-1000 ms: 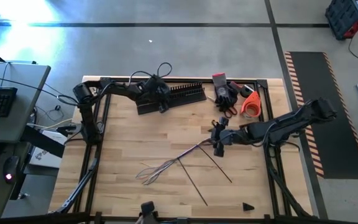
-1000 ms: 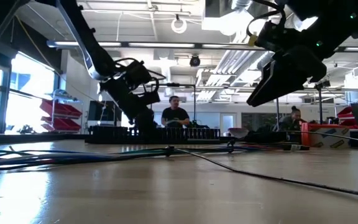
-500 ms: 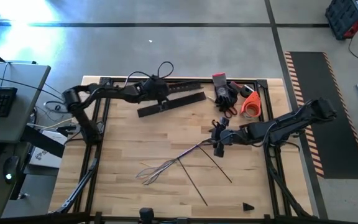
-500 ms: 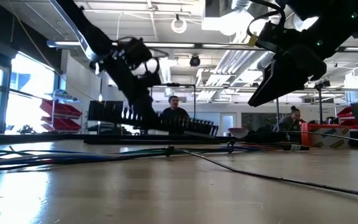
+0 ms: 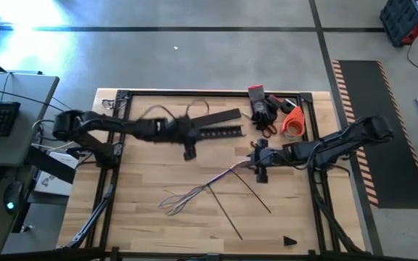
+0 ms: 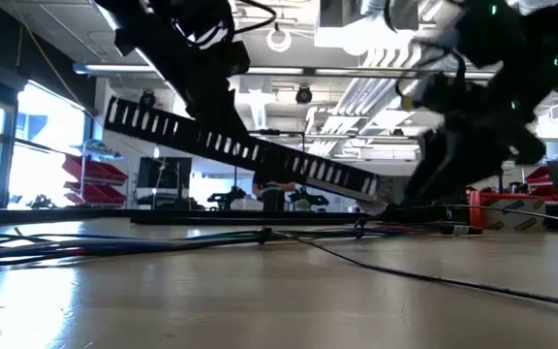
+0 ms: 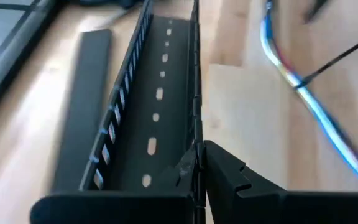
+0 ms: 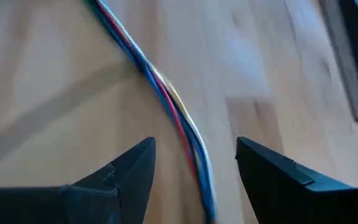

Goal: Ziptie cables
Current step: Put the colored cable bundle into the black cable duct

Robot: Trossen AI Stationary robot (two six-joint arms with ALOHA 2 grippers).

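Left arm reaches across the back half of the worktop, left gripper (image 5: 189,136) clamped on one wall of the duct (image 5: 216,132), held clear of the surface and tilted. Duct channel empty. Right gripper (image 8: 194,163) hangs low with fingers spread astride the cables (image 5: 205,185), which run diagonally from mid-worktop toward the front-left.

Black slotted duct (image 5: 216,132), multicoloured blue-red-white cables (image 8: 166,106), pale striped wooden table (image 5: 144,181).
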